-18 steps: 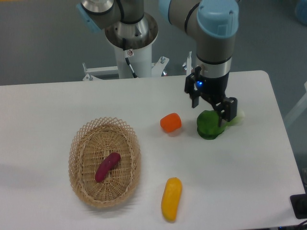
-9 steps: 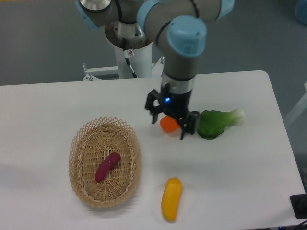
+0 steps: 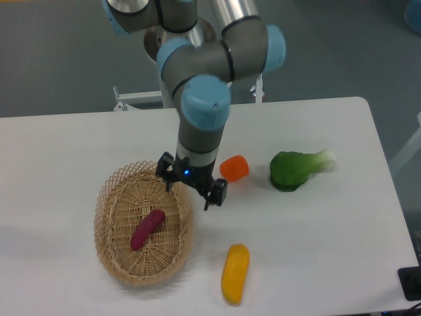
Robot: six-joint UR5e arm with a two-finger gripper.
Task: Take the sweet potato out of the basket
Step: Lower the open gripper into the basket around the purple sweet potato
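Observation:
The sweet potato is a slim magenta-purple piece lying diagonally on the floor of the oval wicker basket at the left of the table. My gripper hangs over the basket's right rim, up and to the right of the sweet potato and apart from it. Its two fingers are spread and nothing is between them.
A short orange chunk lies just right of the gripper. A green leafy vegetable lies further right. A yellow-orange oblong vegetable lies near the front edge, right of the basket. The arm's base stands at the back.
The arm has swung left across the table, from above the green vegetable, past the orange chunk, to the basket's right rim. The gripper stays open. No object has moved.

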